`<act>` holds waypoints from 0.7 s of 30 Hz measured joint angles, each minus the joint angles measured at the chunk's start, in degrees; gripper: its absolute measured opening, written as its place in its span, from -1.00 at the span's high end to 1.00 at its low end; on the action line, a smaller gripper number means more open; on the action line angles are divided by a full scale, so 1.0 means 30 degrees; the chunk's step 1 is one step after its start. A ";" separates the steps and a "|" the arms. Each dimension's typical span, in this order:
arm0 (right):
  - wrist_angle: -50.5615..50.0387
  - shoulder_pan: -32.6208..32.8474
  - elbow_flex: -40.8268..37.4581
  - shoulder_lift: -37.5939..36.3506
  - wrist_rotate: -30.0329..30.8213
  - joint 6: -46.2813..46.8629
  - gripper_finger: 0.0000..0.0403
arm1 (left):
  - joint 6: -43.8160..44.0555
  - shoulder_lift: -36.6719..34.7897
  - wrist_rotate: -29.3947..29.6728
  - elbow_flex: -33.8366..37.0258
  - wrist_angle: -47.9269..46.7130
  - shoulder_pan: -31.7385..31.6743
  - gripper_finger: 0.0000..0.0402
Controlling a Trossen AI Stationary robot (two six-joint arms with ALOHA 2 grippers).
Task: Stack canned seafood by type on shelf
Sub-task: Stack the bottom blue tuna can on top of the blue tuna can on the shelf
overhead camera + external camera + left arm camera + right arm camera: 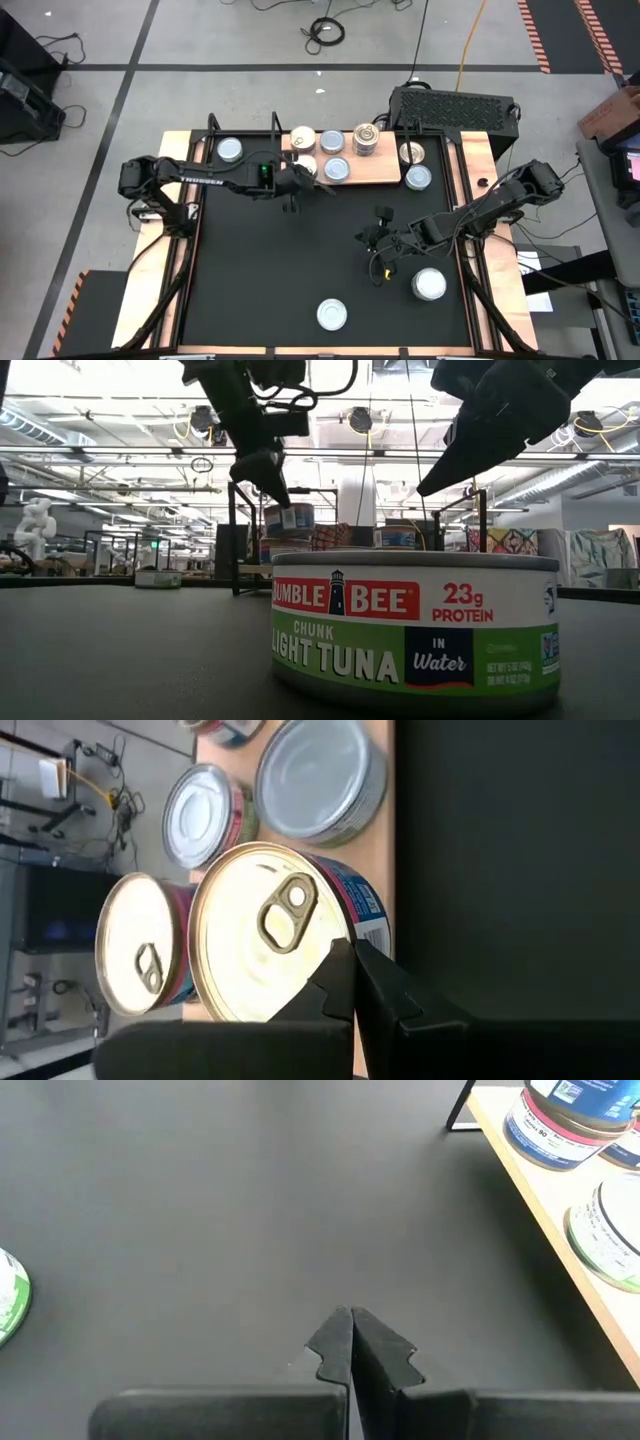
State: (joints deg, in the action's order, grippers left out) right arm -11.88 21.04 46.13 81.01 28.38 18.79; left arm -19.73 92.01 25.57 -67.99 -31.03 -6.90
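Grey concrete floor with dark tape lines and loose cables surrounds the black tabletop (300,250) where I work. At its far edge lies the shelf (385,172), a light wooden board with black posts, and behind that sits a black ribbed box (452,104).

My left pincer (296,184) hangs just over the shelf's near left corner, its fingers pressed together and holding nothing. Directly beneath its tips is a gold-topped tin (262,930) with a pull ring and a blue label, and just beside that stands a second gold-topped tin (140,942). Farther along the shelf from this pincer lie two silver-topped tins (322,775), and past them a taller stack of tins (367,141) stands upright. A pale tin (230,150) sits on the tabletop beyond the shelf's left end, on the far side of my left arm.

My right pincer (377,240) hovers above bare tabletop, well apart from the shelf, fingers likewise together and empty. Beside it, toward the right edge, rests a silver-topped tin (429,284). Nearer the front edge stands a Bumble Bee chunk light tuna tin (415,628) with a red and green label. Two more tins (417,177) sit off the shelf's right end.

In the low view an open hall with ceiling lights stretches behind the tabletop.
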 joint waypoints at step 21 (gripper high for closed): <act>0.0000 0.0000 0.0000 0.0000 0.0000 0.0015 1.00 | -0.0022 0.0131 -0.1053 0.0000 -0.0113 -0.1566 0.96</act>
State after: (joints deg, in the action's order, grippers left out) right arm -11.88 21.04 46.13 81.01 28.38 18.83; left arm -19.79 92.40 22.41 -67.99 -31.37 -11.60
